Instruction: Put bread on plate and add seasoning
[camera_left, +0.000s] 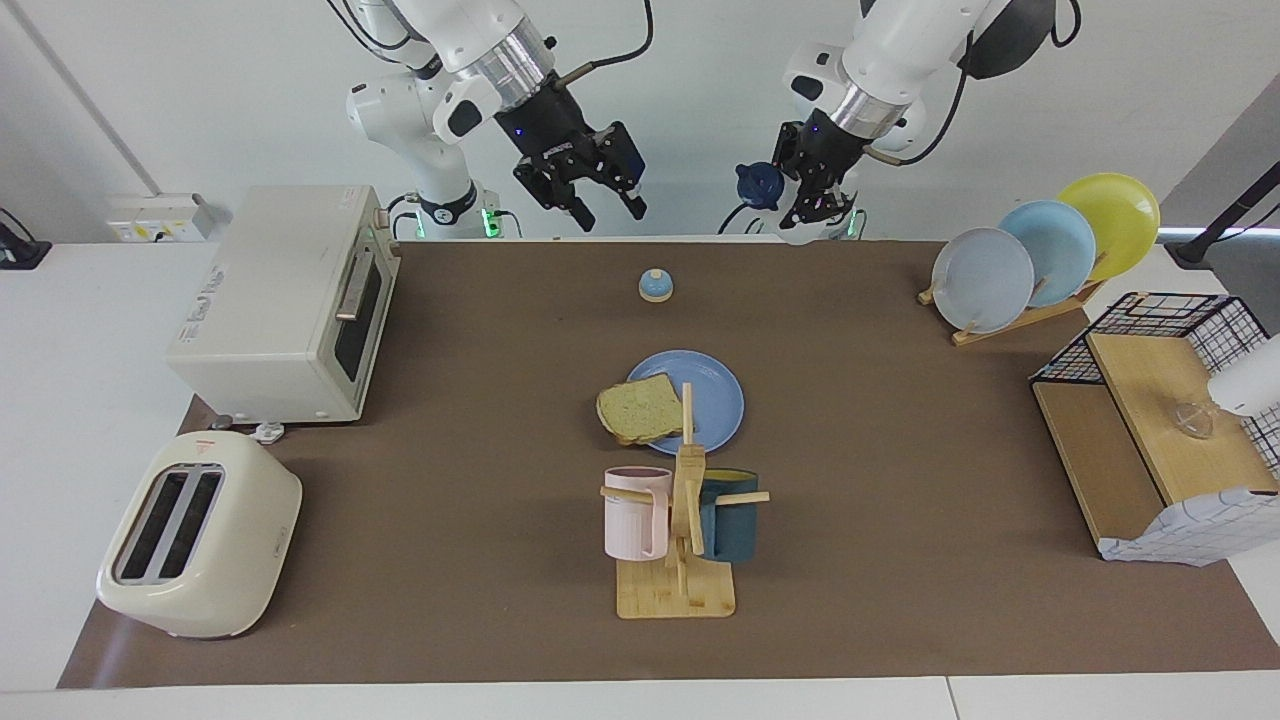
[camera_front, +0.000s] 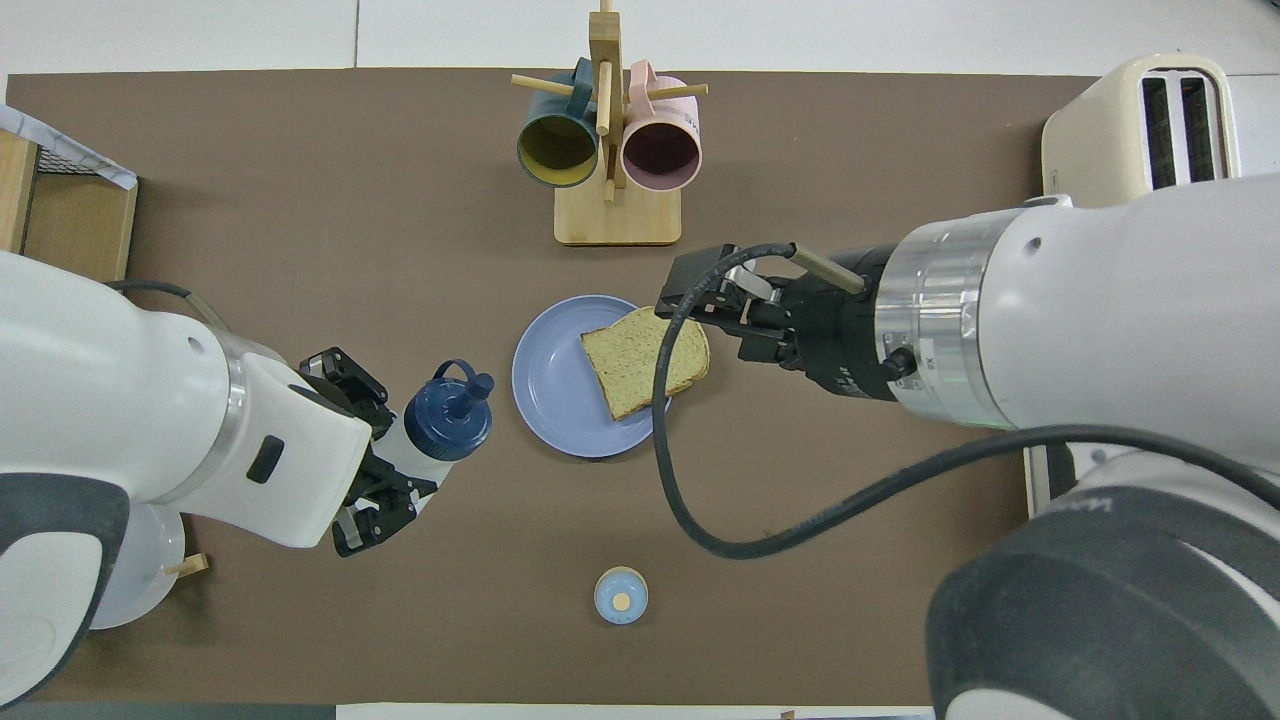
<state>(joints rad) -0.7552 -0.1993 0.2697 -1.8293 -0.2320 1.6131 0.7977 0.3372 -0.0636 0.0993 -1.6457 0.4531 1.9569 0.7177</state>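
From across the surface, my left tool (camera_left: 815, 195) hangs high near my own end of the surface, clenched on the seasoning (camera_left: 768, 186), whose navy cap juts sideways. My right tool (camera_left: 597, 194) is up in the air too, fingers spread and empty. The bread (camera_left: 640, 408) lies on the plate (camera_left: 718, 395), overhanging its rim toward my right arm's end. So step 1 looks done; the seasoning step is left.

From overhead, the left tool (camera_front: 385, 478) carries the seasoning (camera_front: 445, 420) just beside the plate (camera_front: 548, 385), on the side toward my left arm's end, not yet over the bread (camera_front: 640, 358). The right tool (camera_front: 712, 298) shows by the bread's overhanging edge, released. Next, I judge, I must bring my right tool to the bottle's cap and open it.
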